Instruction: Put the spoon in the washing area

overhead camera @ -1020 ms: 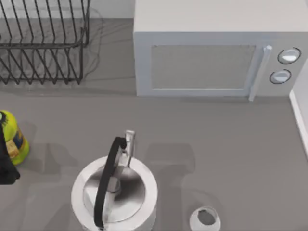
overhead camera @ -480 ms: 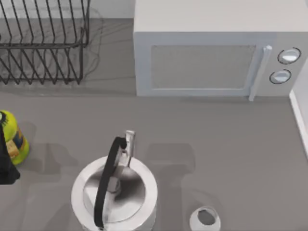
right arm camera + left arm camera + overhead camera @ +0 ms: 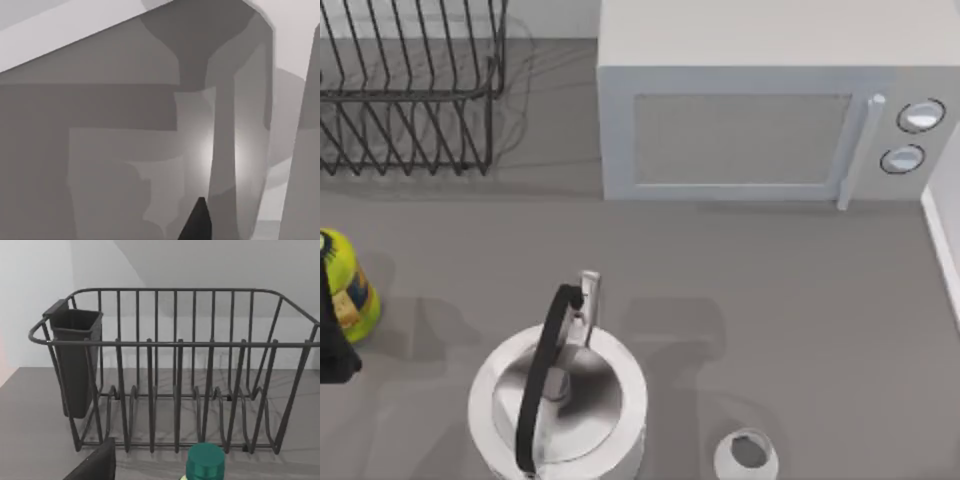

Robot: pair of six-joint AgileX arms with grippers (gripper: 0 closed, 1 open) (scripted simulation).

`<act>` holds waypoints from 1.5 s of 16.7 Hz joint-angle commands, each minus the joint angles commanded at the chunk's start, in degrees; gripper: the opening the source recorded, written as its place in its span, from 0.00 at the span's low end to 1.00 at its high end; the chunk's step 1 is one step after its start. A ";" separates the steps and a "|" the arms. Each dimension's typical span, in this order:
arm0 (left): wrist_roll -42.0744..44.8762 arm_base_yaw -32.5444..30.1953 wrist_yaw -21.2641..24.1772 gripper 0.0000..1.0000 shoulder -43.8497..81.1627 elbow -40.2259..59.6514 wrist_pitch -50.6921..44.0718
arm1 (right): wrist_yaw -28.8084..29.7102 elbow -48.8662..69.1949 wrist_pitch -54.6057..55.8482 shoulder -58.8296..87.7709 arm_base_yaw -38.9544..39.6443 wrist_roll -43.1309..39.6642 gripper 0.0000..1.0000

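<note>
At the top view's left edge, our left gripper (image 3: 332, 345) faces the dish rack (image 3: 175, 344) beside the yellow bottle (image 3: 352, 285), likely to reach it, but we cannot tell its grip or where the spoon is.

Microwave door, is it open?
No, the microwave door sits flat and shut in the top view, with its handle upright beside the two round knobs.
</note>
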 joint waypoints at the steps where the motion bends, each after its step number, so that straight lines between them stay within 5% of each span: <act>1: 0.00 0.00 0.00 1.00 0.00 0.00 0.00 | 0.00 1.73 -3.65 -1.08 -0.03 -0.04 0.00; 6: 0.00 0.00 0.00 1.00 0.00 0.00 0.00 | 0.16 8.85 -15.25 -6.10 -0.08 -0.09 0.00; 16: 0.00 0.00 0.00 1.00 0.00 0.00 0.00 | 0.34 15.17 -18.51 -0.75 1.06 1.78 0.00; 25: 0.00 0.00 0.00 1.00 0.00 0.00 0.00 | 1.38 61.36 -35.23 32.71 9.36 11.03 0.00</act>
